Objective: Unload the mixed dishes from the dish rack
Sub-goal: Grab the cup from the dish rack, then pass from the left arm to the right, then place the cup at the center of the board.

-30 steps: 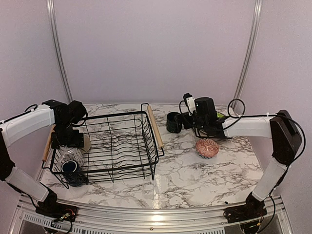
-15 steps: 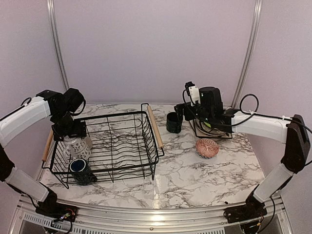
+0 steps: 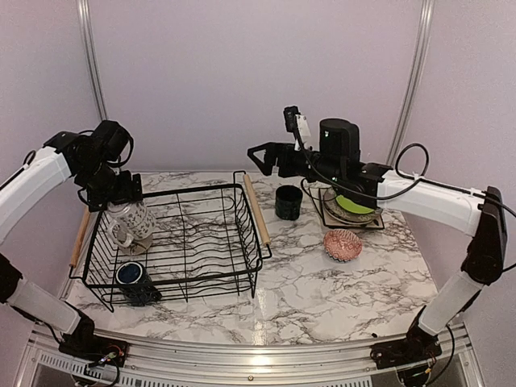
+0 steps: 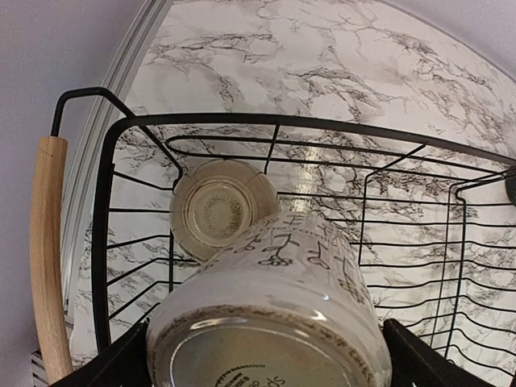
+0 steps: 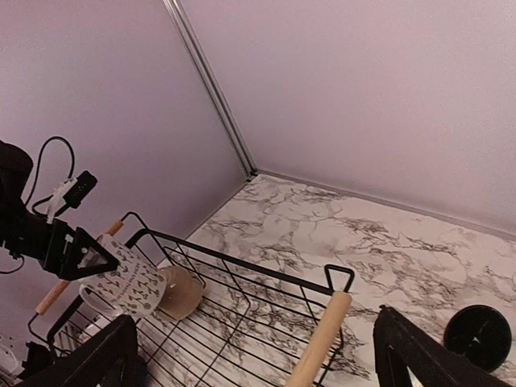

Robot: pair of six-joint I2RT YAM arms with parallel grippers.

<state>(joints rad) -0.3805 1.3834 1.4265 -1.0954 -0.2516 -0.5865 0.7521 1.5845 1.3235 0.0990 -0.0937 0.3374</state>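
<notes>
The black wire dish rack [image 3: 201, 242] stands on the left of the marble table. My left gripper [image 3: 119, 197] is shut on the white patterned mug [image 3: 131, 224] and holds it tilted above the rack's far-left corner; its base fills the left wrist view [image 4: 274, 314]. A tan mug [image 4: 222, 211] lies in the rack under it. A dark-blue mug [image 3: 133, 278] sits in the rack's near-left corner. My right gripper [image 3: 262, 157] is open and empty, raised above the rack's right wooden handle [image 3: 256, 208].
A dark mug [image 3: 288, 201] stands on the table right of the rack. To its right lies a stack of plates with the lime-green plate [image 3: 355, 205] on top. The reddish patterned bowl [image 3: 343, 244] sits in front of the stack. The rack's left handle [image 4: 48, 250] is near the table edge.
My left gripper has lifted the patterned mug from the rack's near-left part up and toward the far-left corner. My right gripper has left the dark mug and risen to the left.
</notes>
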